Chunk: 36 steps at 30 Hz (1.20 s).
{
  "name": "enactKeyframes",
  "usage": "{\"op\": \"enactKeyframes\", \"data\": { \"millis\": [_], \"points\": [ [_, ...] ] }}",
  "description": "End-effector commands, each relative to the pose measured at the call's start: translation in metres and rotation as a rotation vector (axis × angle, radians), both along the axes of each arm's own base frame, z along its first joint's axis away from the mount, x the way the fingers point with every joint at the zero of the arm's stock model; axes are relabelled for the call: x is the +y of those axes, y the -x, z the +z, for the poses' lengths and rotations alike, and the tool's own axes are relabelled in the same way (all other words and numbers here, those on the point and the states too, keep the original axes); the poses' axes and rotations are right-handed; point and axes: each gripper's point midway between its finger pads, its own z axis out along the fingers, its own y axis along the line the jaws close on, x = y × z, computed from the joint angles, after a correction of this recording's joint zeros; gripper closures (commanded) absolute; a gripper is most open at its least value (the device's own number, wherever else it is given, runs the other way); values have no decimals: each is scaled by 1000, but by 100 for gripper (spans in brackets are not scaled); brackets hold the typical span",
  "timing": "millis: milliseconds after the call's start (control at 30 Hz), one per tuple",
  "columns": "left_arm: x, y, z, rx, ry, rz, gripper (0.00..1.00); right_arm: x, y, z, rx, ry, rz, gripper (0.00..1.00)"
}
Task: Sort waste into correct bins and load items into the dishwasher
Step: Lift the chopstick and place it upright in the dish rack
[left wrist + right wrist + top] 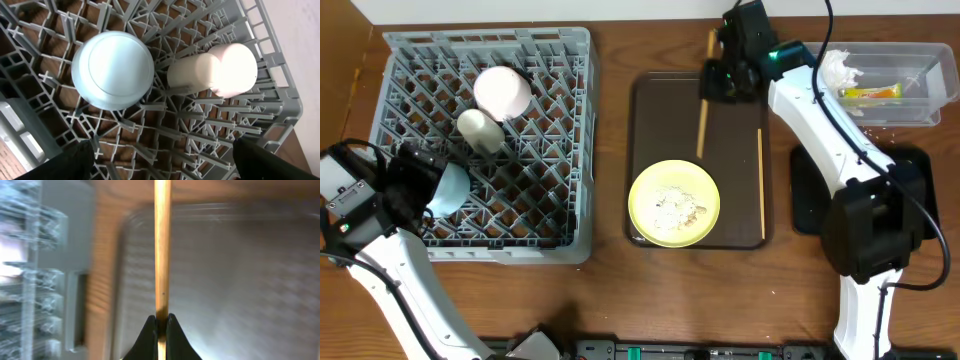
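The grey dish rack (570, 150) holds an upturned light blue bowl (450, 190), a small white cup (480, 130) and a white bowl (502, 90). The blue bowl (112, 70), the cup (192, 75) and the white bowl (235, 70) also show in the left wrist view. My left gripper (423, 186) (162, 162) is open and empty over the rack (170, 130), just left of the blue bowl. My right gripper (718, 82) (160, 325) is shut on one wooden chopstick (701, 130) (161, 245) above the brown tray's far edge. A second chopstick (761, 185) lies on the tray. A pale yellow plate (645, 200) carries beige crumbs (675, 208).
The dark brown serving tray (735, 150) (240, 270) sits mid-table. The clear tub (920, 110) at the back right holds a white napkin (840, 70) and a yellow-green wrapper (870, 93). The black tray (810, 200) lies partly under my right arm.
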Motion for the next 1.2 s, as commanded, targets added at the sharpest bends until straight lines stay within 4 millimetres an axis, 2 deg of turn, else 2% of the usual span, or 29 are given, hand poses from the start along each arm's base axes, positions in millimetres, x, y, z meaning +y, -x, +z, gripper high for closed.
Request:
{"op": "enactKeyframes", "data": {
  "millis": [0,267,367,533,667,733,867,900,967,1033,1100,1167],
  "points": [
    [-1,-1,-1,-1,6,-7,10,35,-2,29,-11,-179,4,99],
    [-1,-1,-1,-1,6,-7,10,108,2,75,-137,-373,76,99],
    [-1,-1,-1,-1,6,-7,11,139,10,94,-202,-426,111,99],
    [-1,-1,-1,-1,6,-7,10,164,16,103,-292,-400,78,99],
    [-1,-1,-1,-1,6,-7,10,188,22,114,-343,-458,97,99],
    [-1,-1,-1,-1,6,-7,10,199,26,110,-337,-476,98,99],
    [-1,-1,-1,-1,6,-7,10,220,37,79,-294,-449,122,96],
    [-1,-1,-1,-1,6,-7,10,228,41,61,-270,-433,133,96],
    [-1,-1,-1,-1,6,-7,11,235,45,39,-239,-416,139,96],
    [-1,-1,-1,-1,6,-7,10,239,46,22,-214,-401,139,96],
    [-1,-1,-1,-1,6,-7,10,239,45,14,-200,-397,131,95],
    [-1,-1,-1,-1,6,-7,10,236,41,14,-199,-396,123,89]
  ]
}}
